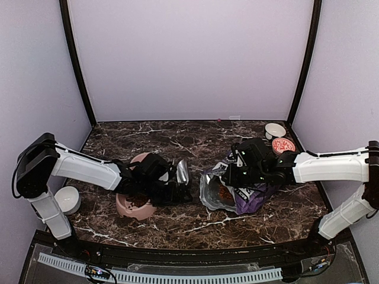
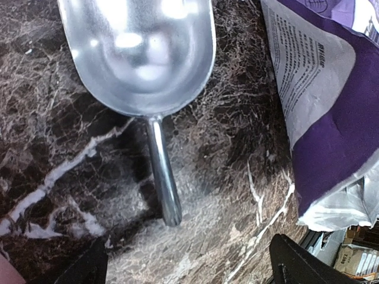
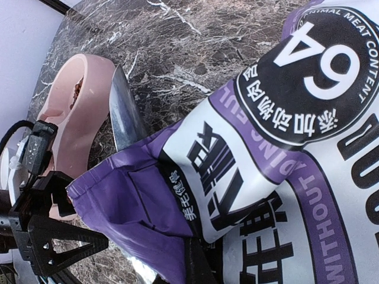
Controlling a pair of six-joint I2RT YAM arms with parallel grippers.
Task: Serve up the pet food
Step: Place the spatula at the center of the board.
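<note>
The purple-and-white bag [image 1: 249, 192] lies open on the marble table, with reddish-brown pet food [image 1: 223, 193] showing in its mouth. My right gripper [image 1: 238, 170] is shut on the bag's upper edge [image 3: 177, 195]; one dark finger [image 3: 200, 263] presses the purple fold. A pink double bowl [image 1: 125, 207] sits at the left with some kibble [image 1: 135, 201] in it. A metal scoop [image 2: 142, 59] lies empty on the table between bowl and bag. My left gripper [image 2: 192, 269] stands open just in front of the scoop's handle [image 2: 163, 183], not touching it.
A white bowl [image 1: 68, 199] rests beside the left arm, on the marble's left edge. At the back right stand a small white bowl [image 1: 275, 130] and a red patterned dish [image 1: 283, 145]. Purple walls close in the sides and back.
</note>
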